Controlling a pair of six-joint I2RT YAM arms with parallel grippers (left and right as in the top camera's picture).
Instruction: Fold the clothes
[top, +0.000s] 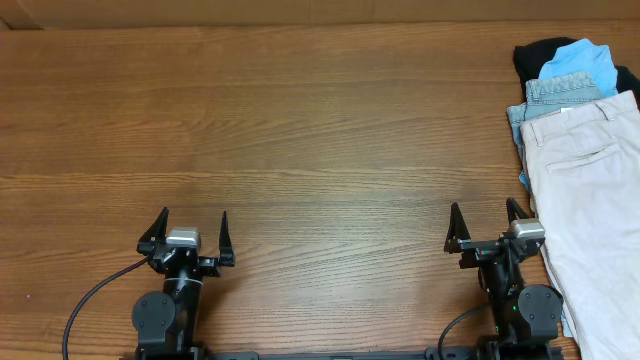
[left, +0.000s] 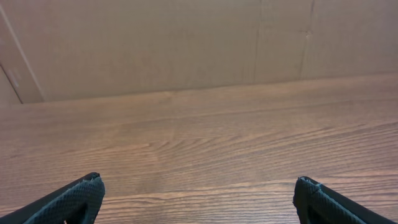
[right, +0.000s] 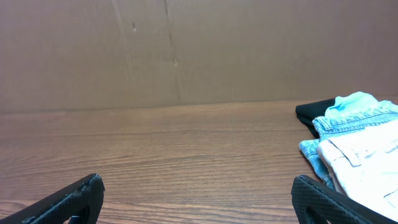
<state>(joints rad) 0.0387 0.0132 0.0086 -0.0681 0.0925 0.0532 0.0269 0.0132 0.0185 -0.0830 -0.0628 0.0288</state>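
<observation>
Hovering at the bottom of the frame, both my jaws stand wide apart, empty. The clothes (top: 585, 140) lie heaped at the worktop's (top: 300, 130) right edge, beige shorts (top: 595, 220) uppermost; folding looks unstarted, all left.

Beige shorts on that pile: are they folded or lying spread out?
Spread out, it seems. The beige shorts lie flat and long over the denim shorts, waistband and back pocket showing; their right edge leaves the frame.
</observation>
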